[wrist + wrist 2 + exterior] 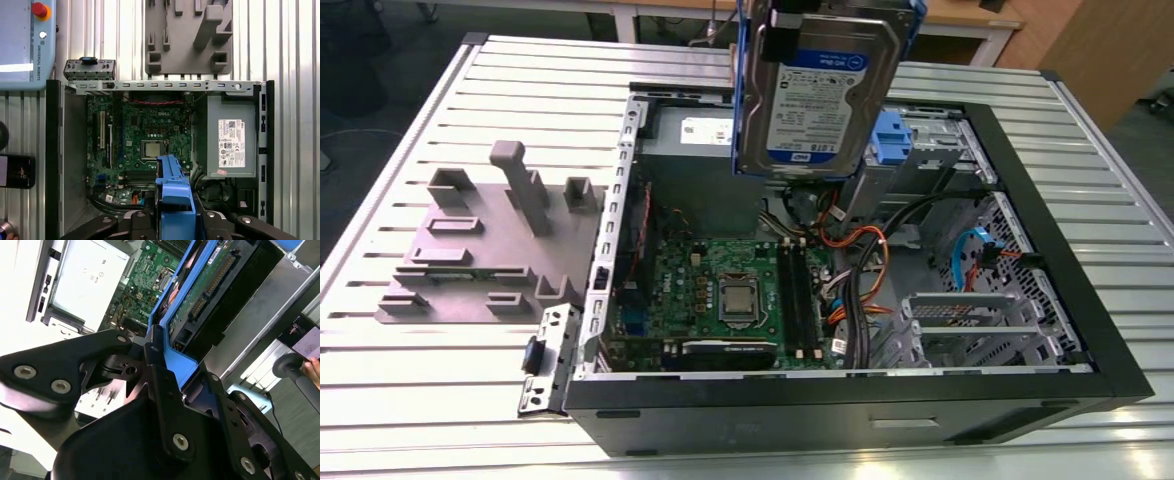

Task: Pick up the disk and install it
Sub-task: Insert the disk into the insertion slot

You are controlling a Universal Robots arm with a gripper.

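Surface: ribbed silver metal table (414,130) under the open black computer case (854,410).
Case floor: flat green motherboard (720,280).
Tool: gripper (165,365), black fingers clamped on the blue plastic carrier.
Held part: disk (821,90), a flat silver rectangle hanging upright above the case's far end.

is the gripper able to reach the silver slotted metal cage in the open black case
Probably yes: the black case lies open, nothing covers the silver slotted cage; the gripper is shut on the blue-framed silver disk.
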